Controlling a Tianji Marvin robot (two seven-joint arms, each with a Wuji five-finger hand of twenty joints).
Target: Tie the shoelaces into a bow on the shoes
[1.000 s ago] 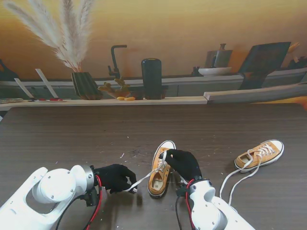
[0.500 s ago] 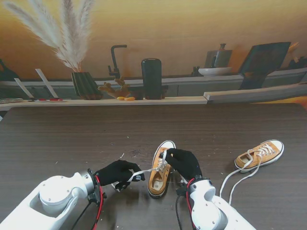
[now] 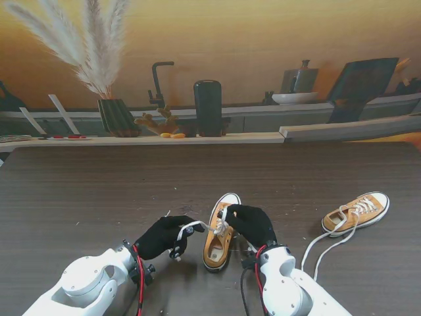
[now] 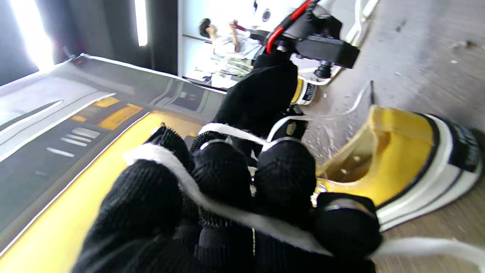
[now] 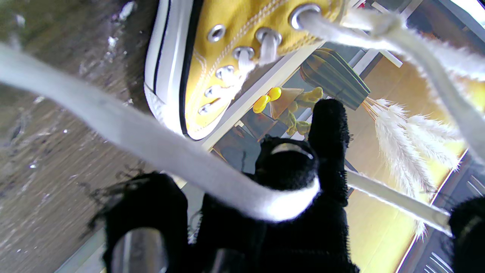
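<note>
**Holding both ends of the lace over the near sneaker**

Lying on the dark wooden table (image 3: 99, 191), the yellow sneaker (image 3: 219, 238) points its white toe to the far side and its open heel to the near side. It sits between the two black-gloved hands. The left hand (image 3: 162, 237) is just to the left of the sneaker, with its fingers curled around the white shoelace (image 3: 191, 227). In the left wrist view the same lace (image 4: 212, 204) runs across the knuckles and over the fingertips (image 4: 284, 170), so this hand is closed on the lace.

The right hand (image 3: 251, 224) is held in the air above the right side of the sneaker, not touching it. The right wrist view shows a lace strand (image 5: 159, 151) bent over one fingertip (image 5: 288, 163), and a second strand goes under the raised finger. This hand also grips the lace. The lace goes from the left hand, in a short arc, to the eyelets under the right hand.

A second yellow sneaker (image 3: 357, 212) lies well apart at the right, with loose laces (image 3: 325, 247) trailing toward the near edge. On the far shelf stand a vase with pampas grass (image 3: 115, 115) and a black cylinder (image 3: 208, 107).
</note>
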